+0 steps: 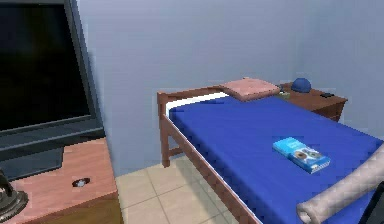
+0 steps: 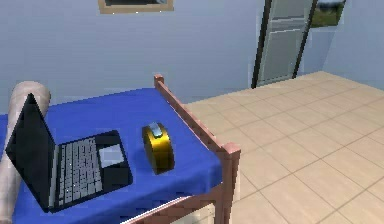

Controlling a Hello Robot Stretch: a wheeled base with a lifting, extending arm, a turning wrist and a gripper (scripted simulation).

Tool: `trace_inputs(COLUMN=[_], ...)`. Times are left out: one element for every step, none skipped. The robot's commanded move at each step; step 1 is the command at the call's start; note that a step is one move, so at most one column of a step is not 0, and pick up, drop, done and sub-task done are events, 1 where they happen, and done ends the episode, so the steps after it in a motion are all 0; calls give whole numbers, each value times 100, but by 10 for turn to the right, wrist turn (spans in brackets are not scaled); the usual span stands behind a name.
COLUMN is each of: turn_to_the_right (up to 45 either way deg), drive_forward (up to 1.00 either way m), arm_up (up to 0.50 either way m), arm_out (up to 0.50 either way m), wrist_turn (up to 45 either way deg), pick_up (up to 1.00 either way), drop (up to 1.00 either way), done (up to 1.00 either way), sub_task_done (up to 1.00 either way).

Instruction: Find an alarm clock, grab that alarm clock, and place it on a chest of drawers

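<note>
Two things lie on the bed [image 2: 185, 165] in the arm side view: an open black laptop [image 2: 70, 165] at the left and, just right of it, a round yellow alarm clock [image 2: 157, 147] standing on the blue cover near the wooden foot rail [image 2: 195, 120]. A grey roll [image 2: 15, 120] rests at the far left. Beyond lie tiled floor [image 2: 310, 130] and a dark door [image 2: 283, 40] in the far wall.

In the forward view a television [image 1: 40, 70] stands on a wooden stand [image 1: 60, 185] at the near left. The blue bed carries a pink pillow [image 1: 250, 88] at its far end and a blue-and-white book [image 1: 301, 154] nearer. A nightstand [image 1: 320, 103] at the far right bears a blue object [image 1: 301, 85].

How the gripper stands cannot be told.
</note>
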Motion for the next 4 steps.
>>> trace_inputs(turn_to_the_right=[0,0,0,0], drive_forward=[0,0,0,0], arm_up=[50,38,0,0], arm_out=[0,0,32,0], wrist_turn=[0,0,0,450], pick_up=[0,0,0,0], drop=[0,0,0,0], done=[0,0,0,0], sub_task_done=[0,0,0,0])
